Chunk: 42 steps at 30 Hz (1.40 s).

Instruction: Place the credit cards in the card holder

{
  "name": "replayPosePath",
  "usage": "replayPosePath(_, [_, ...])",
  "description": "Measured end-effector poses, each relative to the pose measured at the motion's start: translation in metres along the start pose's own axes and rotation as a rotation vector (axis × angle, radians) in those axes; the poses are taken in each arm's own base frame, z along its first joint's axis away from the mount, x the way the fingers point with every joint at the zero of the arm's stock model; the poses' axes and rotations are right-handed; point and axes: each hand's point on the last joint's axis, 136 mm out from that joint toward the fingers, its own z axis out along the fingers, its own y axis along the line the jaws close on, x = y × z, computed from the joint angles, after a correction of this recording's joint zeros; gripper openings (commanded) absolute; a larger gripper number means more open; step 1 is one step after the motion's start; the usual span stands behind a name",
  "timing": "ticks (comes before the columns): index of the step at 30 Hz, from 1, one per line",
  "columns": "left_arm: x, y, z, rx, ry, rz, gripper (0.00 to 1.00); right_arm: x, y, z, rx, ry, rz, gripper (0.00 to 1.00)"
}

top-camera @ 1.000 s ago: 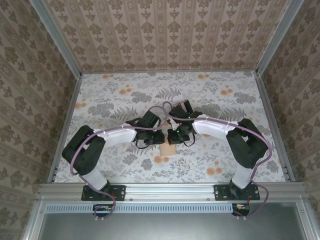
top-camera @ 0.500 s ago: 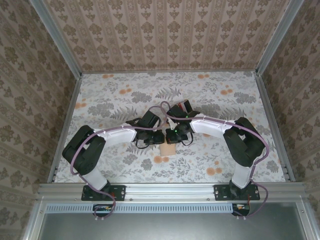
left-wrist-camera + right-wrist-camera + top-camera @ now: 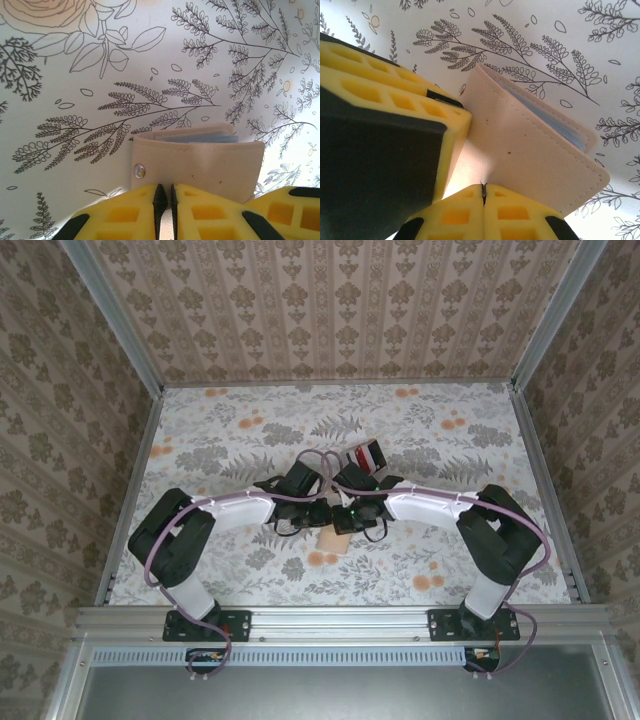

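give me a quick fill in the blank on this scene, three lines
1. The tan leather-like folding card holder shows a pale ____ lining.
2. The left gripper and right gripper have ____ finger pads.
3. The red-and-white fanned credit cards lie on the ____-patterned table.
Missing words: blue; yellow; floral.
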Motion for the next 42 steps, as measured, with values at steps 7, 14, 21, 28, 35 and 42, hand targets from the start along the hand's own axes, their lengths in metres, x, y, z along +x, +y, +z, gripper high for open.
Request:
replayPosePath(7, [0.0,0.0,0.0,-0.001,0.0,0.0,0.16,-0.001,-0.001,0.001,0.042,-0.098,-0.01,0.01])
replayPosePath(14, [0.0,0.001,-0.004,-0.001,-0.022,-0.001,0.15,0.001,-0.001,0.001,0.063,-0.22,-0.018,0.01])
replayPosePath(21, [-0.005,0.003,-0.029,-0.015,-0.11,0.008,0.16,0.0,-0.001,0.001,0.065,-0.347,-0.036,0.01])
replayPosePath(28, [0.005,0.014,-0.046,-0.025,-0.159,-0.01,0.17,0.001,-0.004,0.0,0.057,-0.402,-0.034,0.01])
replayPosePath(35, [0.042,0.038,-0.041,-0.057,-0.109,-0.031,0.19,0.003,-0.003,-0.001,0.046,-0.412,-0.037,0.01])
replayPosePath(42, [0.081,0.038,-0.037,-0.011,-0.051,-0.015,0.19,0.005,-0.004,-0.002,0.048,-0.408,-0.06,0.01])
